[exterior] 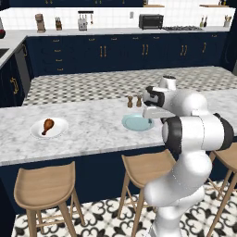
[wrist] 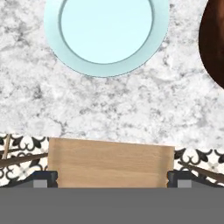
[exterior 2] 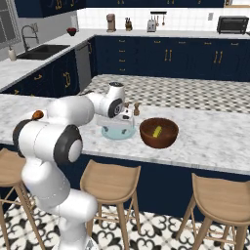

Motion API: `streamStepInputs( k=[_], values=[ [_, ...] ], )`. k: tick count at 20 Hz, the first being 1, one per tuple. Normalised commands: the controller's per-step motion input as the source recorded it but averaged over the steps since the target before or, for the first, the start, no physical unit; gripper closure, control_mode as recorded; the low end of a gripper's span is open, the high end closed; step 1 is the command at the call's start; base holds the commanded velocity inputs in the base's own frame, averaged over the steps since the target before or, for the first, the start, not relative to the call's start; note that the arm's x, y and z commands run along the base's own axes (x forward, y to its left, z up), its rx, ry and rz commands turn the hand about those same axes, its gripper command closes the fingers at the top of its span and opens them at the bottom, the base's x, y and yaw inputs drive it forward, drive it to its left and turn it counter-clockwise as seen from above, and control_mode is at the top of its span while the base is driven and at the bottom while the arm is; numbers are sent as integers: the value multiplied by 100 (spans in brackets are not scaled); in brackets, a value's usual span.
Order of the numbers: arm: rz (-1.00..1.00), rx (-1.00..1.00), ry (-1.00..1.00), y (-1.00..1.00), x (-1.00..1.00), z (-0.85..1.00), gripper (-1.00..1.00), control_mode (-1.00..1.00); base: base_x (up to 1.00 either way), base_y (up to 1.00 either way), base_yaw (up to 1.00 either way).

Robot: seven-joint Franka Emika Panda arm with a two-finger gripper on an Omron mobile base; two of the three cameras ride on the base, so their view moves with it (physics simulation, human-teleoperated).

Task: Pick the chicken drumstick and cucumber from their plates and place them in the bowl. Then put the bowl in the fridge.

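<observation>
The chicken drumstick (exterior: 47, 126) lies on the white plate (exterior: 61, 130) at the left of the marble island. The pale teal plate (exterior: 137, 123) (exterior 2: 108, 133) (wrist: 106, 35) is bare. Just right of it stands the dark wooden bowl (exterior 2: 158, 141) (wrist: 214, 43), with the yellow-green cucumber (exterior 2: 156, 131) inside. My gripper (exterior 2: 126, 126) (wrist: 111, 179) hovers over the counter's near edge by the teal plate, open, nothing between its fingertips (wrist: 43, 178). In the left base view my arm hides the bowl. The fridge is out of view.
Two small shakers (exterior: 134, 101) stand behind the teal plate. Wooden stools (exterior: 46, 185) (exterior: 146, 169) (exterior 2: 222, 197) line the island's near side, one seat (wrist: 109, 162) right below the gripper. Navy cabinets and a back counter with appliances lie beyond.
</observation>
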Motion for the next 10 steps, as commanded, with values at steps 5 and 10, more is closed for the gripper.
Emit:
streamStepInputs(
  k=[5,10],
  values=[
    [0,0,2,81,0,0,-100,-100,0,0,0],
    [0,0,0,15,0,0,-100,-100,0,0,0]
  ],
)
